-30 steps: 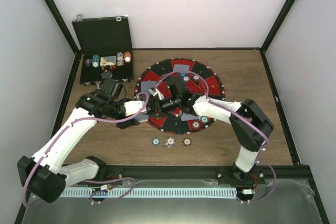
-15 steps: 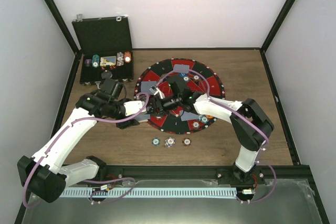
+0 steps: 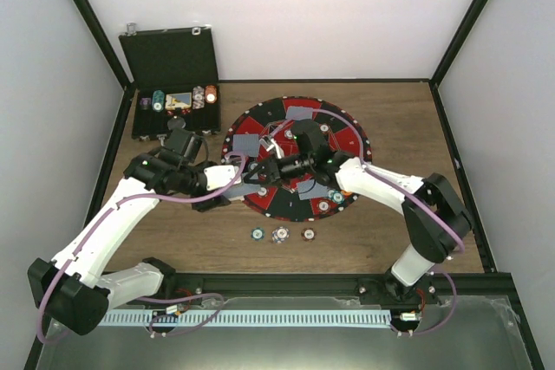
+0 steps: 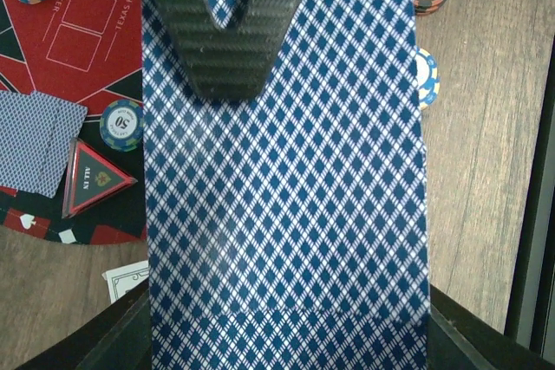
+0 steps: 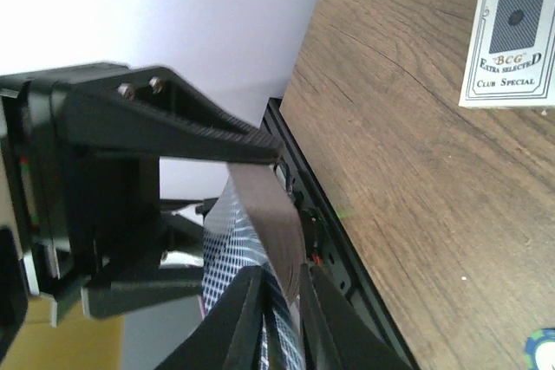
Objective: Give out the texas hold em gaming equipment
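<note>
Three poker chips [image 3: 280, 234] lie on the desk [image 3: 390, 110] nearest the bases. Beyond them, over the left half of the mat [image 3: 351, 140], the left pincer [image 4: 290, 335] clamps the deck of cards [image 4: 286, 214] across its width. The deck's long axis points at the right pincer [image 5: 290, 282], which meets it head-on and is narrowed onto its far end. Whether it grips one card or several cannot be told. Since the earlier frame the right pincer has closed down and its elbow has swung outward. Farthest back, the case [image 3: 169, 62] stands open.
</note>
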